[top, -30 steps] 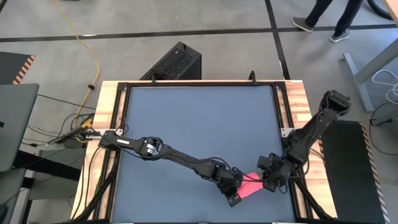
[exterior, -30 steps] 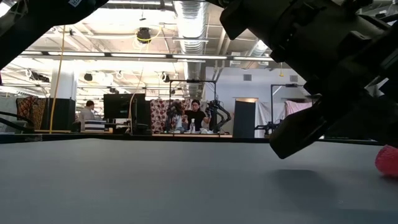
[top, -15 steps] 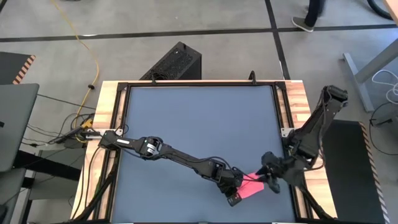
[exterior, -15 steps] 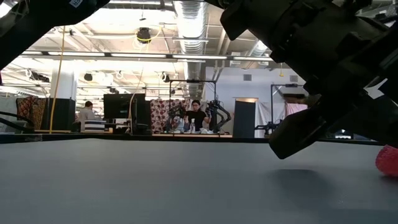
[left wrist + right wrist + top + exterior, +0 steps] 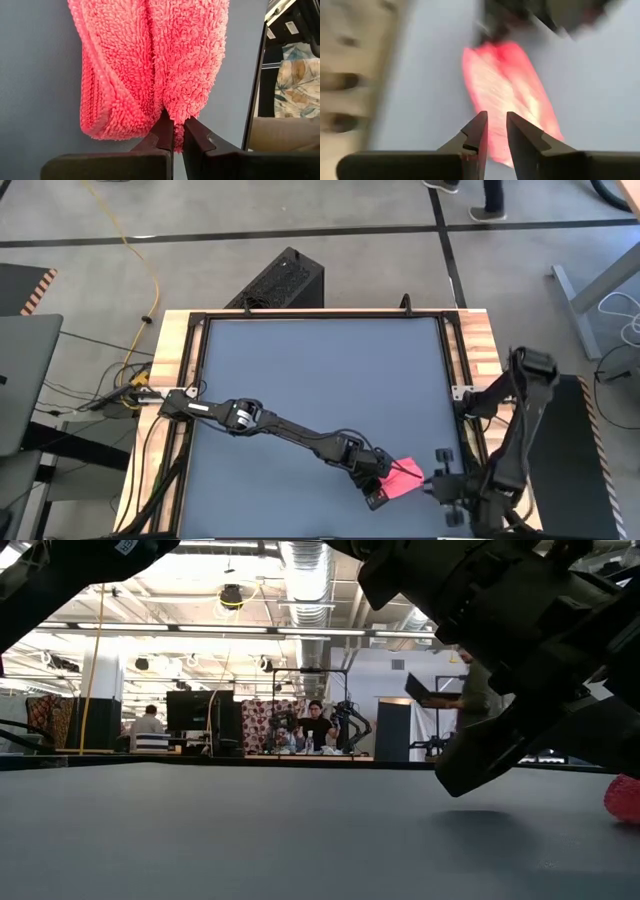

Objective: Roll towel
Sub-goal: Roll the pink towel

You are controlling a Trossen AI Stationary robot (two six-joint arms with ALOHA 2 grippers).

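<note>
**Towel pinched at near right corner**

Dark grey tabletop (image 5: 310,380): bears 1 small bright pink fluffy towel (image 5: 403,479), bunched near its right front corner. Left gripper (image 5: 173,142) clamped on towel edge. Right gripper (image 5: 495,132) off the towel, fingers narrowly apart, empty.

Looking straight down from above: whole table (image 5: 320,380), both arms, surrounding floor. Looking level from tabletop height across the table into the room behind, arm parts crowding close overhead. Looking forward from the left wrist, very near the towel (image 5: 150,65), filling most of the picture. Looking from the right wrist at the same towel from farther off. Towel shared by all four views.
</note>
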